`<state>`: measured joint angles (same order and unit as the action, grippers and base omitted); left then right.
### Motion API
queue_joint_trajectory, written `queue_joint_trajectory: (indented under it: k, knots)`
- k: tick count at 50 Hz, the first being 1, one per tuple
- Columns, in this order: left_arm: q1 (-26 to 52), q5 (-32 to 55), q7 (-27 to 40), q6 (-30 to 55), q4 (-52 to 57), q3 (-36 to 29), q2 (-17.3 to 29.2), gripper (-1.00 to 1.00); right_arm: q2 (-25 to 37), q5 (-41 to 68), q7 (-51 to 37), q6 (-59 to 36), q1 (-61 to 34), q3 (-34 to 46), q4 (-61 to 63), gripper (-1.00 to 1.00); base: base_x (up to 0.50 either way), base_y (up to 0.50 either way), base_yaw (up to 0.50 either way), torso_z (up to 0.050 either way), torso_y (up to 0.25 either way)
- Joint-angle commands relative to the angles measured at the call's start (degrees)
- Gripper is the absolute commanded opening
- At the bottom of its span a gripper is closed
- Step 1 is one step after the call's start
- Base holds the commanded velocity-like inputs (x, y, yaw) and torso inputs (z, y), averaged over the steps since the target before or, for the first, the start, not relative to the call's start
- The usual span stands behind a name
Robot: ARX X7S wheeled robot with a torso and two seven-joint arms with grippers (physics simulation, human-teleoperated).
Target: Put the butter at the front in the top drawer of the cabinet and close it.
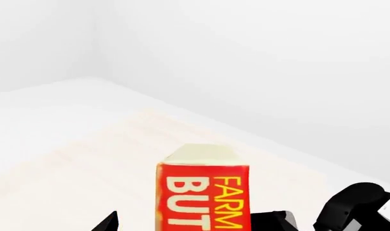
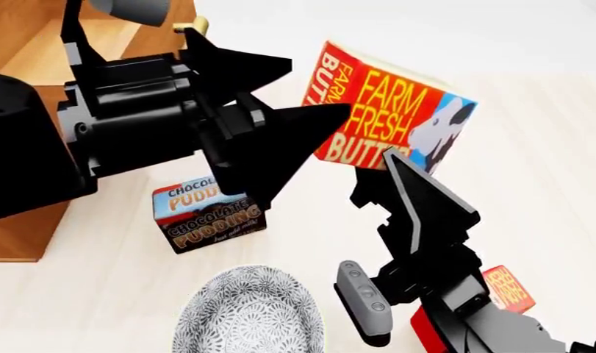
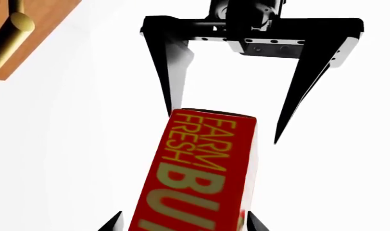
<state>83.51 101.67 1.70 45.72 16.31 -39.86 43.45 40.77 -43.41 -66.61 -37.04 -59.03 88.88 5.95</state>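
Between both grippers — right gripper (image 2: 381, 163) clasps the butter (image 2: 391, 118).

Pale wood tabletop (image 2: 562, 184), plain white walls (image 1: 246, 57) behind.

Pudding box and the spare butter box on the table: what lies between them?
In the head view, the right gripper, holding the lifted butter, crosses between the pudding box and the spare butter box.
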Motion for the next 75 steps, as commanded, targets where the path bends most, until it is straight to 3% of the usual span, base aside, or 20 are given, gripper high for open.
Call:
queue_joint_trajectory:
  k: [1,75]
  knots:
    - [-0.14,-0.91,-0.62,-0.10,-0.64,-0.56,-1.12,1.00,0.17,-1.79,0.01,-1.55,-0.86,-0.80,0.67,-1.00,0.00,0.00,0.00,0.000,0.000]
    - [2.45,-7.74,-3.99,-0.17,-8.29,-4.69,-9.35,1.00,0.78,-3.01,-0.25,-1.55,1.30,-2.34,1.37,-1.00,0.00,0.00,0.00,0.000,0.001]
